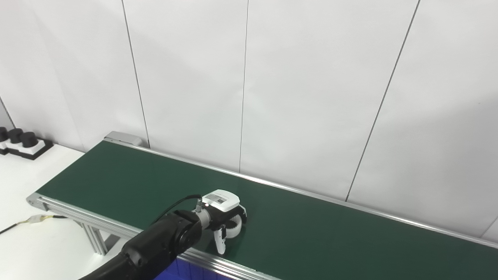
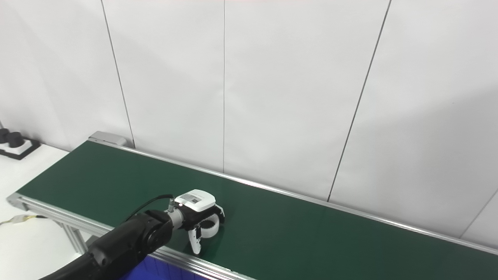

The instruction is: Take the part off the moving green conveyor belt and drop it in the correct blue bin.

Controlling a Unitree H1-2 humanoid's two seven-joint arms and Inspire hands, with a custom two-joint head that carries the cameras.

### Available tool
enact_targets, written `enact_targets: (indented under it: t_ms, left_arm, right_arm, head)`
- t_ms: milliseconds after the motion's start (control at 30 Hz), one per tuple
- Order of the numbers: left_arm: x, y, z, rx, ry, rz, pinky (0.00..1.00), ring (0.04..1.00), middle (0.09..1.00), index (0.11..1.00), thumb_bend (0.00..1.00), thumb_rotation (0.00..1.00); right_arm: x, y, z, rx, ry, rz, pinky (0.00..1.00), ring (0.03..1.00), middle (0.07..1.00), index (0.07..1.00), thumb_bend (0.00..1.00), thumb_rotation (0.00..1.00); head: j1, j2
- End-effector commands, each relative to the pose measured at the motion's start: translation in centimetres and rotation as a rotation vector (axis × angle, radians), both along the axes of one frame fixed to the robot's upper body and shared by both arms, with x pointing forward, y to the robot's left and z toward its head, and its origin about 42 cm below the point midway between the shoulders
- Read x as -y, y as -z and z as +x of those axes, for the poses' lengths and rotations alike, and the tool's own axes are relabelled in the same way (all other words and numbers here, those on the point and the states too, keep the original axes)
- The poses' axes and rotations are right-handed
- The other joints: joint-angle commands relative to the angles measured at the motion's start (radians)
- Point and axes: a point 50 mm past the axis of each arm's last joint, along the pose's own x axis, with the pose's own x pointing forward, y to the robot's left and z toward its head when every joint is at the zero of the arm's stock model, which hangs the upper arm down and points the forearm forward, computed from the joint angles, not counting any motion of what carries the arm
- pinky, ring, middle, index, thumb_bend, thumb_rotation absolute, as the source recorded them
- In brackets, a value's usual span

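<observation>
White plastic, ring-shaped from what I can see: the part sits on the green conveyor belt in the lower left of centre of the frame, near the belt's front rail, right under my left hand. The hand is down on it with fingers curled around the ring and one white fingertip pointing down onto the belt beside it. I can't tell if it's actually clamped or just caging it, since the palm hides the contact. I'd guess it's light, rigid and smooth, so probably a bit slippery, not fragile. Best hold looks like pinching across the rim or hooking through the opening, but the hole is mostly hidden, so I'm not sure of that. The belt moves, so a loose grip could let it slide out. Count: one part, one belt, one hand in view. Right hand isn't in either view. One sliver of blue bin shows at the bottom edge, below the rail. I can't count more bins from here. Upper left, on the white counter, a tray with three black knobs.
</observation>
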Motion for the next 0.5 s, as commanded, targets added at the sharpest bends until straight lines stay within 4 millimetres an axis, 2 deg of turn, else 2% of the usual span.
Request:
enact_targets:
  t_ms: [0,33,67,133,200,467]
  left_arm:
    - [-0.22,-1.92,0.91,0.113,0.029,0.008,0.76,0.681,0.709,0.646,0.76,0.0]
    - [-0.24,-1.86,0.91,0.121,0.029,0.004,0.75,0.663,0.687,0.626,0.75,0.0]
    - [-0.25,-1.81,0.91,0.128,0.024,-0.008,0.74,0.638,0.606,0.559,0.64,0.0]
    - [-0.3,-1.69,0.96,0.135,0.017,-0.03,0.71,0.532,0.51,0.502,0.54,0.0]
    - [-0.33,-1.57,1.01,0.139,0.014,-0.046,0.71,0.491,0.488,0.482,0.51,0.0]
    - [-0.33,-1.28,0.94,0.143,0.019,-0.073,0.62,0.456,0.46,0.49,0.5,0.0]
  right_arm:
    - [-0.07,-0.99,0.32,0.04,-0.003,0.011,0.66,0.752,0.811,0.912,0.43,0.75]
    - [-0.06,-0.99,0.32,0.039,-0.003,0.01,0.66,0.752,0.811,0.912,0.43,0.74]
    - [-0.06,-0.99,0.31,0.039,-0.004,0.011,0.66,0.753,0.812,0.913,0.43,0.74]
    - [-0.05,-0.96,0.34,0.041,-0.005,0.011,0.66,0.754,0.815,0.914,0.42,0.74]
    - [-0.05,-0.94,0.37,0.042,-0.005,0.009,0.66,0.751,0.814,0.913,0.43,0.74]
    - [0.03,-1.07,0.25,0.034,-0.002,0.007,0.66,0.752,0.812,0.911,0.44,0.74]
  head:
    - [0.001,0.001]
    - [0.001,0.002]
    - [0.001,0.002]
    - [0.001,0.002]
    - [0.001,0.002]
    - [0.0,0.008]
